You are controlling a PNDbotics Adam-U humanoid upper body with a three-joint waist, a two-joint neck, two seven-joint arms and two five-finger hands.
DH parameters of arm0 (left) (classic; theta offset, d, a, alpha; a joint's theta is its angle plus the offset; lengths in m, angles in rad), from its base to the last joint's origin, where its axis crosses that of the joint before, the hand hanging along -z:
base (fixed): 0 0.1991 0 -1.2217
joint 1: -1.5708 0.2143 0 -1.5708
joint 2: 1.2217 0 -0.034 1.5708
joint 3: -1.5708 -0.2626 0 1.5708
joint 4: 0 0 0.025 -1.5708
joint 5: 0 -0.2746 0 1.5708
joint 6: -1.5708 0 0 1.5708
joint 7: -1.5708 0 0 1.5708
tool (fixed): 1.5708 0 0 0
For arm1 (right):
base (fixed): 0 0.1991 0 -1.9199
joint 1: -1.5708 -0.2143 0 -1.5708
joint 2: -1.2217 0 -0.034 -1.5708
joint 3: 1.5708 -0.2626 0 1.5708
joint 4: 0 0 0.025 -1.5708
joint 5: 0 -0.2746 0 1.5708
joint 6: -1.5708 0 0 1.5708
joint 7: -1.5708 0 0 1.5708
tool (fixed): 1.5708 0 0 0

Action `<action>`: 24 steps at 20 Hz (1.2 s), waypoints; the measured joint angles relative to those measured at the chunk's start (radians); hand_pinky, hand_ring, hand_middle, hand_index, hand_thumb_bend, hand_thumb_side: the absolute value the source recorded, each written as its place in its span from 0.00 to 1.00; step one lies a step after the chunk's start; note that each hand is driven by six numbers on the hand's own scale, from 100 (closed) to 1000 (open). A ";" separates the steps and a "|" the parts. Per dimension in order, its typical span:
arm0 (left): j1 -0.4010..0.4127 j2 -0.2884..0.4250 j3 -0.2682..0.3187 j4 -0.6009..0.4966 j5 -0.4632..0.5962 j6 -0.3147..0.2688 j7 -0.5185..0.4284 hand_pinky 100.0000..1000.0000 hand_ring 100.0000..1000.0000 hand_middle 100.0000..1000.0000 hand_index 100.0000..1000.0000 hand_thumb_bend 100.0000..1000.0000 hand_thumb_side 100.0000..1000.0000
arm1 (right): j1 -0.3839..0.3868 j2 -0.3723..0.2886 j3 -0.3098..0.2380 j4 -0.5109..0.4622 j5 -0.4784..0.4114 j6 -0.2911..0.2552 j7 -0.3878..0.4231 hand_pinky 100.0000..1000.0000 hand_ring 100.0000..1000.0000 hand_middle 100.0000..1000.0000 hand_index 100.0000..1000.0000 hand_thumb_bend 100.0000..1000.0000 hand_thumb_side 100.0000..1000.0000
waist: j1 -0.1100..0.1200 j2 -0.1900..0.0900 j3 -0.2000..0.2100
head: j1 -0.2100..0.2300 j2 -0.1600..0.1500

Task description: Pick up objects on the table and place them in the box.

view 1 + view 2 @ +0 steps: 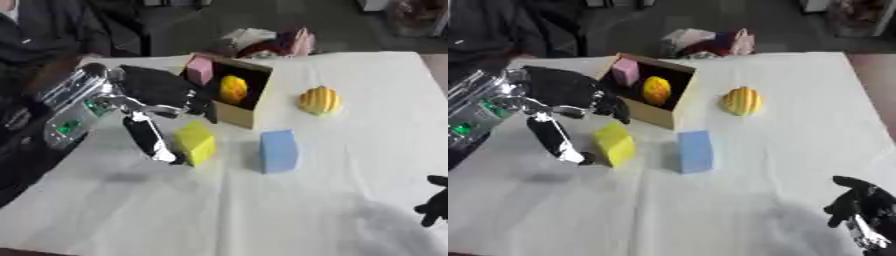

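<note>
item: cardboard box [248, 116], standing upright on the white table [350, 200], open top facing up, likely so things could be set in from above. inside it: a pink block [199, 70] at the left wall and an orange-yellow rounded object [233, 89] just right of that.

item: yellow block [196, 143], in front of the box's left corner, outside it, not yet placed.

item: blue block [278, 151], in front of the box and to its right, standing apart from the yellow block.

item: yellow ribbed fruit-like object [319, 101], right of the box, near but not touching.

item: left hand [157, 97], left of the box, over the yellow block's left side. fingers spread and mostly straight; one long finger [150, 140] reached down with its tip touching or just beside the yellow block's left face; nothing clasped. judged to be setting up a grasp.

item: right hand [859, 207], well in front of the box and to its right, idle, fingers relaxed and parted, empty.
</note>
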 measured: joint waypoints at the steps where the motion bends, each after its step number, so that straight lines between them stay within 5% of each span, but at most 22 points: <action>1: -0.008 -0.014 -0.004 0.029 -0.028 -0.007 0.007 0.83 0.85 0.86 0.93 0.39 0.54 | 0.000 0.000 0.000 0.000 0.000 0.000 0.000 0.65 0.40 0.45 0.81 0.00 0.37 | 0.000 0.000 0.000 | 0.000 0.000; 17: -0.039 -0.092 -0.019 0.211 -0.310 -0.124 0.162 0.84 0.87 0.91 0.95 0.46 0.58 | 0.000 0.000 0.001 0.000 0.000 0.001 0.001 0.65 0.40 0.45 0.81 0.00 0.38 | -0.001 0.003 -0.001 | -0.001 0.000; 24: -0.030 -0.103 -0.009 0.217 -0.333 -0.116 0.246 0.61 0.49 0.49 0.70 0.12 0.33 | 0.000 0.000 0.002 0.000 0.000 0.001 0.001 0.65 0.40 0.45 0.81 0.00 0.38 | -0.002 0.004 0.000 | -0.006 -0.001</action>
